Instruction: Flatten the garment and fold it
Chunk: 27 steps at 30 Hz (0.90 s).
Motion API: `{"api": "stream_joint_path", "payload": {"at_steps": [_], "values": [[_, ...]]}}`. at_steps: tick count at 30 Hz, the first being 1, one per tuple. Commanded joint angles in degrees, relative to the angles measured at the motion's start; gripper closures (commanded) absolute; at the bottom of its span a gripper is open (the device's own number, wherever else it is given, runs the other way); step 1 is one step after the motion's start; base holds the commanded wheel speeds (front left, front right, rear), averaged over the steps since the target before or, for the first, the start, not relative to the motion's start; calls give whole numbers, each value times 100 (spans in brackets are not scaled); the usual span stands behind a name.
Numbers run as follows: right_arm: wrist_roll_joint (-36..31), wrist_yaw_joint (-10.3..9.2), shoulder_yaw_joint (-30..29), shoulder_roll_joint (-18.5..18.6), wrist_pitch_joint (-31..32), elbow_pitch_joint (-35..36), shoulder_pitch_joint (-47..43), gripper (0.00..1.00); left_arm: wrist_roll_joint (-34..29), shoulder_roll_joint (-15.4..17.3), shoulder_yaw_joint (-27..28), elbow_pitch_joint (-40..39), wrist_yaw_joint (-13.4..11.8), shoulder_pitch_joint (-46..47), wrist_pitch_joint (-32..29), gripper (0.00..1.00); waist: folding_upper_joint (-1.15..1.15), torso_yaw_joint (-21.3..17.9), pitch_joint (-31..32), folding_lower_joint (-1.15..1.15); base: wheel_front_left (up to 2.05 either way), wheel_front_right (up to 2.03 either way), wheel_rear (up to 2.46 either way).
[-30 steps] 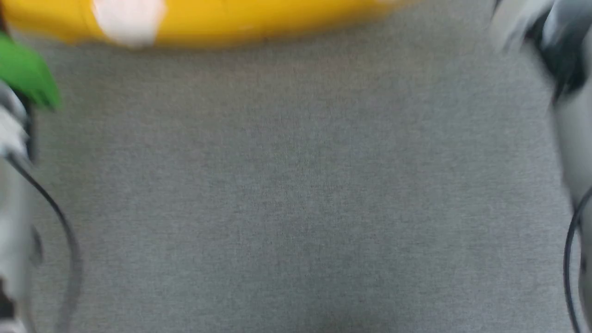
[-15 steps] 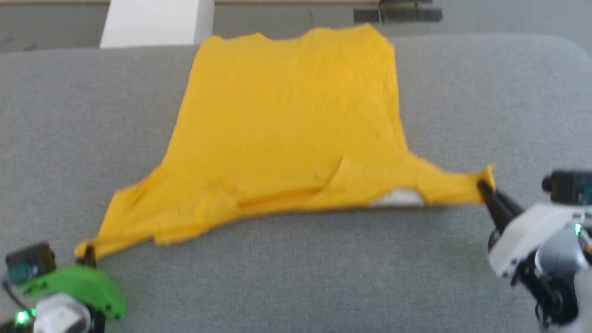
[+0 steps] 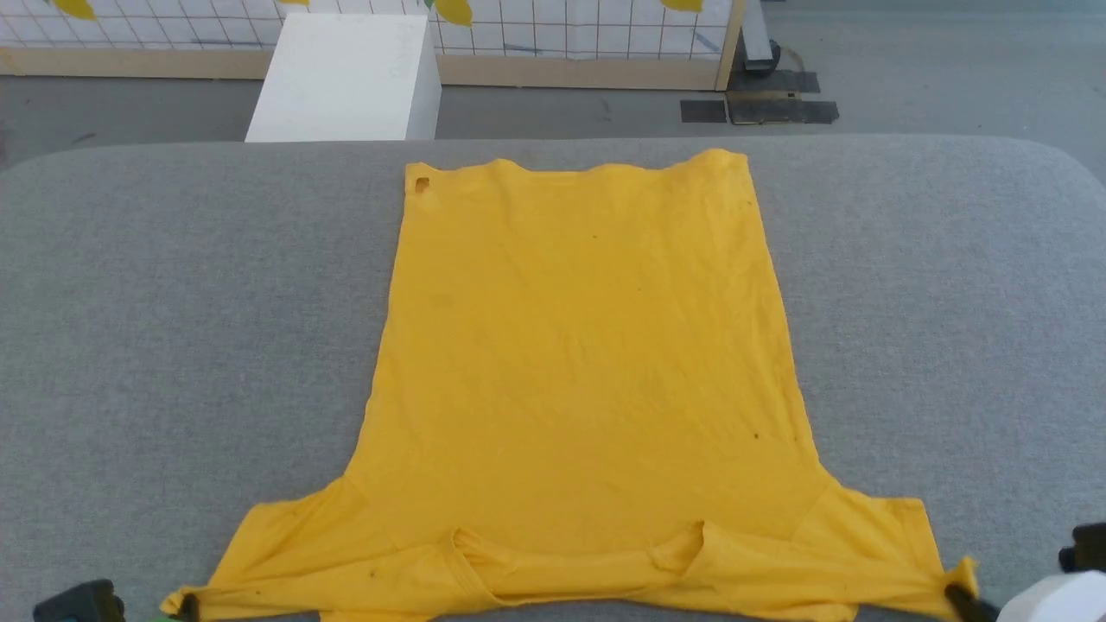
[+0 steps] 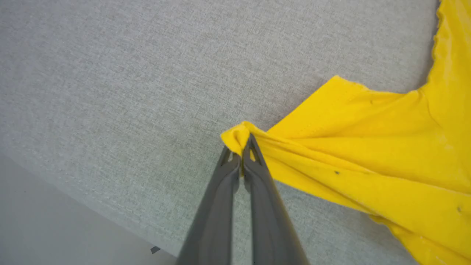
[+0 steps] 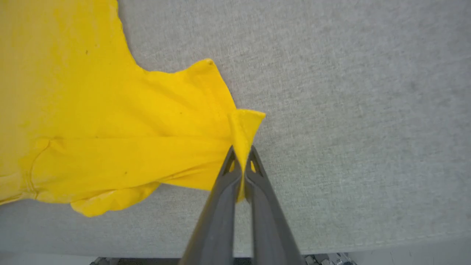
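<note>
Our left gripper (image 4: 245,142) and right gripper (image 5: 243,154) pinch the near sleeve tips of the bright yellow cotton T-shirt (image 3: 579,345), seemingly to stretch it flat, back-up, across the grey fabric-covered table (image 3: 173,302).

Left of garment (image 3: 587,345): you have open grey table (image 3: 173,302) out to its edge.
Right of garment: the same open table.
Far side: a white box (image 3: 346,78) stands beyond the table.
</note>
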State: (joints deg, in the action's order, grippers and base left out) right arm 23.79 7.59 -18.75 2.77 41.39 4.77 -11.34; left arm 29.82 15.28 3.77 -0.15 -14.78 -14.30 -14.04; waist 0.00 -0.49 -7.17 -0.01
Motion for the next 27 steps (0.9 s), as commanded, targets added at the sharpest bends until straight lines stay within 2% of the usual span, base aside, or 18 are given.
{"api": "stream_joint_path", "payload": {"at_steps": [1, 6, 7, 8, 9, 12, 18, 21, 27], "values": [[49, -10, -11, 12, -38, -169, -74, 100, -9, -28, 0, -4, -64, -114, 13, 100, 0, 23, 27, 1, 0, 0, 0], [217, -10, 227, 12, -341, -749, -102, 100, 16, -125, -112, -2, -25, -143, 54, 100, 0, 39, 54, 1, 0, 0, 0], [244, -10, 278, 11, -443, -833, -83, 68, 17, -135, -138, -3, -5, -132, 71, 100, 0, 45, 59, 1, 0, 0, 0], [267, -10, 325, 11, -507, -887, -70, 44, 28, -146, -161, -8, 21, -123, 81, 100, 0, 50, 63, 1, 0, 0, 0], [287, -10, 397, 11, -565, -910, -60, 0, 37, -159, -186, -17, 49, -111, 102, 100, 0, 57, 73, 1, 0, 0, 0], [287, -10, 432, 11, -751, -824, -10, 0, 44, -181, -237, -26, 96, -84, 151, 100, 0, 81, 95, 1, 0, 0, 0], [49, -10, 338, 11, -1371, -151, 283, 0, 51, -242, -376, -36, 197, 42, 243, 100, 0, 221, 90, 1, 0, 0, 0], [-394, -10, 282, 11, -1856, 97, 648, 0, 40, -276, -464, -30, 251, 141, 290, 100, 0, 329, 50, 1, 0, 0, 0], [-943, -10, 210, 17, -3031, -245, 1973, 0, 10, -363, -659, -58, 345, 380, 368, 100, 0, 627, -166, 1, 0, 0, 0]]}}
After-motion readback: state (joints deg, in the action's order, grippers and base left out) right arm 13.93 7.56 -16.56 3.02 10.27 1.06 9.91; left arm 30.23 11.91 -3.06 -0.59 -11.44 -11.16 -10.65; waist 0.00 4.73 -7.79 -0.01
